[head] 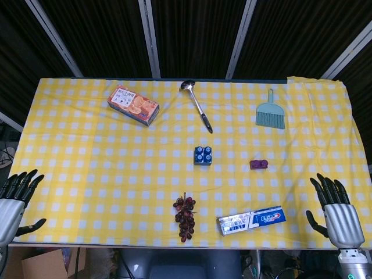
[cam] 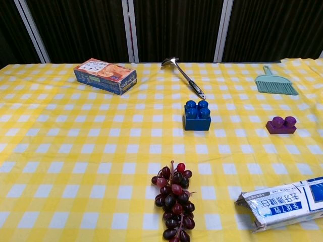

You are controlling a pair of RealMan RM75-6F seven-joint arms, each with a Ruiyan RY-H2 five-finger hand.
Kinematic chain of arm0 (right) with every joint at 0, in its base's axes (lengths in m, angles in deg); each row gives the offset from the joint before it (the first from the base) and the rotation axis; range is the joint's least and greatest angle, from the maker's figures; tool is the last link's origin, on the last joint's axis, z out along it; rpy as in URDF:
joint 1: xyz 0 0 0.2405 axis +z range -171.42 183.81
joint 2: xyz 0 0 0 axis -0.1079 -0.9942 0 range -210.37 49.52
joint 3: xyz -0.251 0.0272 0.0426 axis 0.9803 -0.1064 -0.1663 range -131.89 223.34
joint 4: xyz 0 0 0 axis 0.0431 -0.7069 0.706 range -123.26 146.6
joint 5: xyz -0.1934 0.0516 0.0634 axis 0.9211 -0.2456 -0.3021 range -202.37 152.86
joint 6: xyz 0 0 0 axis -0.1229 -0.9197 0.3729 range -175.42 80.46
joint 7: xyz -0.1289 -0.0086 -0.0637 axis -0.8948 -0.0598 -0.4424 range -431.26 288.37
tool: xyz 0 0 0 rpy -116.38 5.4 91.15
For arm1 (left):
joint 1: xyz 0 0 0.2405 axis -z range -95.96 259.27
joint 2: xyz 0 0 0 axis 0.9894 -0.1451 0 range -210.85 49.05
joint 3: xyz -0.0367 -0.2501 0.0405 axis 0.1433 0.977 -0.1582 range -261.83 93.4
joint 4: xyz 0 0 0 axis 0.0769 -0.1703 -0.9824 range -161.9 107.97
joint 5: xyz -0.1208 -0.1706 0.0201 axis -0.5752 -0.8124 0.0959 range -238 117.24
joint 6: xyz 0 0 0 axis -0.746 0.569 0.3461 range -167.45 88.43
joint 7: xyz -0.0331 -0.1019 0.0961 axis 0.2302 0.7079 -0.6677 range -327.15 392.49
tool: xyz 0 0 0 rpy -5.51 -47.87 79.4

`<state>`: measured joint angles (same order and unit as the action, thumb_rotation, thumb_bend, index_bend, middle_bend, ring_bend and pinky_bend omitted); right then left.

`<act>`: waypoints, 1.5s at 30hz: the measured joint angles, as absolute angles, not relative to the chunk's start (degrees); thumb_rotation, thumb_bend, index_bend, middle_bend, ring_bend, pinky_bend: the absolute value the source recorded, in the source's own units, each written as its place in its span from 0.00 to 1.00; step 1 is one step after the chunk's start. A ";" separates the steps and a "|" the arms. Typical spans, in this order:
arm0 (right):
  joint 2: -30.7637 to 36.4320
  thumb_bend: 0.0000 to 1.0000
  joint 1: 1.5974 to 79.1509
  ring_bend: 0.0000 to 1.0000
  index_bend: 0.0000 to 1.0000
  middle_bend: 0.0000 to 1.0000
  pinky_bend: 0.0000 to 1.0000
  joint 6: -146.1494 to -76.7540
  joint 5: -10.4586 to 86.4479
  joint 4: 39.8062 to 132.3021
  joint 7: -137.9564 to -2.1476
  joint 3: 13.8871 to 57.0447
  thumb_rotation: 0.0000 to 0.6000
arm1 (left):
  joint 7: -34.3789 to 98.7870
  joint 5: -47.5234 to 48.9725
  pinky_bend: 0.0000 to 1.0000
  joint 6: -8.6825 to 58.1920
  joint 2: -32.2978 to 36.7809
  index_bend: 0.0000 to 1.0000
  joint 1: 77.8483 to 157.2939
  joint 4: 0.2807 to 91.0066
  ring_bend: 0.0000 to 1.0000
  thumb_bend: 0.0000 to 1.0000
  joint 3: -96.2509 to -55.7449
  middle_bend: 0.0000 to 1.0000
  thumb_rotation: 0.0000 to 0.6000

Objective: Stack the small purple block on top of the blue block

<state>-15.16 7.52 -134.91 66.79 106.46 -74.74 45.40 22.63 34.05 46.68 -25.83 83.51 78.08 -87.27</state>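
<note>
The small purple block [head: 258, 164] is seen lying on the counter [head: 87, 174], right of centre and well apart from the blue block [head: 202, 155], which stands near the middle with its studs facing up. Neither block is touched. The counter is covered by a yellow-and-white checked cloth, and dark panels with pale metal bars are seen behind it. A bunch of dark grapes [head: 185, 217] and a toothpaste box [head: 251, 221] are laid along the near edge; an orange-printed carton [head: 133, 105], a metal ladle [head: 196, 104] and a teal hand brush [head: 270, 111] are set toward the far side. The left hand [head: 14, 203] is held at the near left corner, fingers spread and empty. The right hand [head: 336, 212] is held at the near right corner, likewise spread, with nothing grasped.
</note>
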 measured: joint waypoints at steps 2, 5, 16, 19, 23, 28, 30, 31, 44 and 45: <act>-15.12 0.44 7.52 0.01 0.10 0.00 0.00 -134.81 66.81 106.41 -74.85 45.50 1.00 | 22.73 34.19 0.04 46.87 -25.87 0.04 83.46 78.10 0.00 0.00 -87.28 0.00 1.00; -15.12 0.44 7.47 0.01 0.10 0.00 0.00 -134.70 66.69 106.32 -74.86 45.57 1.00 | 22.60 34.32 0.04 46.83 -25.87 0.04 83.43 78.18 0.00 0.00 -87.37 0.00 1.00; -15.10 0.44 7.37 0.01 0.10 0.00 0.00 -134.77 66.54 106.21 -74.87 45.53 1.00 | 22.28 34.11 0.04 46.53 -25.64 0.04 83.60 78.24 0.00 0.00 -87.25 0.00 1.00; -14.94 0.44 7.59 0.01 0.10 0.00 0.00 -134.10 66.16 106.04 -75.13 45.49 1.00 | 22.41 33.81 0.04 46.40 -25.74 0.04 83.61 78.21 0.00 0.00 -87.22 0.00 1.00; -14.57 0.44 8.16 0.01 0.12 0.00 0.00 -133.06 65.95 105.76 -75.37 45.45 1.00 | 22.49 34.34 0.04 47.17 -26.02 0.04 83.20 78.49 0.00 0.00 -87.45 0.00 1.00; -14.38 0.44 9.81 0.01 0.16 0.00 0.00 -130.87 66.01 106.32 -75.42 45.00 1.00 | 22.65 34.29 0.04 47.36 -26.34 0.04 82.85 78.66 0.00 0.00 -87.72 0.00 1.00; -14.43 0.44 11.30 0.01 0.18 0.00 0.00 -128.71 65.66 106.86 -74.62 44.45 1.00 | 22.82 34.13 0.04 47.32 -26.41 0.04 82.83 78.69 0.00 0.00 -87.70 0.00 1.00; -14.49 0.44 12.08 0.01 0.19 0.00 0.00 -127.50 65.36 107.07 -74.23 44.13 1.00 | 22.84 34.12 0.04 47.28 -26.41 0.04 82.85 78.68 0.00 0.00 -87.68 0.00 1.00; -13.23 0.44 29.24 0.01 0.26 0.00 0.00 -102.29 47.20 106.32 -78.90 35.95 1.00 | 22.13 31.43 0.04 45.75 -25.69 0.04 83.65 78.22 0.00 0.00 -86.60 0.00 1.00; -12.74 0.44 30.34 0.01 0.27 0.00 0.00 -100.92 45.55 105.61 -79.99 35.59 1.00 | 21.97 30.97 0.04 45.50 -25.58 0.04 83.75 78.12 0.00 0.00 -86.45 0.00 1.00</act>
<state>-12.74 30.34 -100.92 45.55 105.61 -79.99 35.59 21.97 30.97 45.50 -25.58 83.75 78.12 -86.45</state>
